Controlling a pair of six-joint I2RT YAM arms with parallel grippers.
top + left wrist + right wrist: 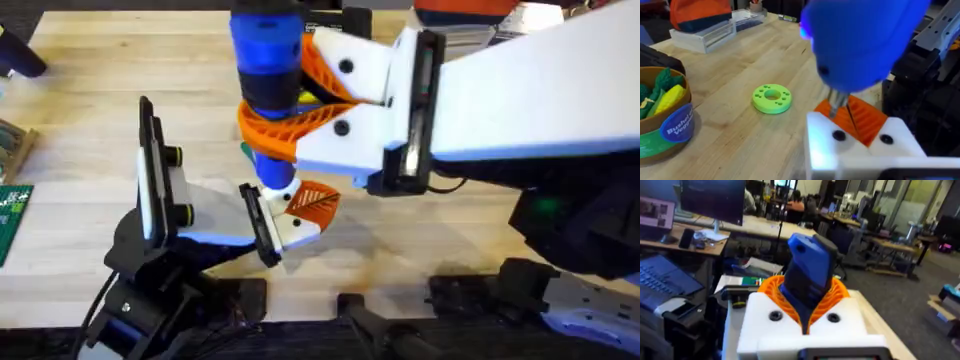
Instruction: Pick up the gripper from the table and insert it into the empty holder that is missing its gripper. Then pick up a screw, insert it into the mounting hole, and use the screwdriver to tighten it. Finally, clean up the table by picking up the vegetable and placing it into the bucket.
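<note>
My right gripper (300, 105) reaches across the table, shut on the blue screwdriver (265, 60), which stands upright between its orange fingers (771, 287). The screwdriver's thin metal tip (840, 107) comes down onto the white holder (860, 147) at my left arm's tip. The orange ribbed gripper (867, 120) sits in that holder. My left gripper (300, 215) is raised over the table, shut with nothing held. The bucket (667, 127) holds a green leafy toy and a yellow toy. A small teal-green bit (244, 150) peeks from behind the screwdriver; whether it is the vegetable I cannot tell.
A flat green ring-shaped disc (771, 98) lies on the wood between the bucket and the holder. A clear box (710, 31) stands at the table's far edge. A green circuit board (12, 215) lies at the left edge.
</note>
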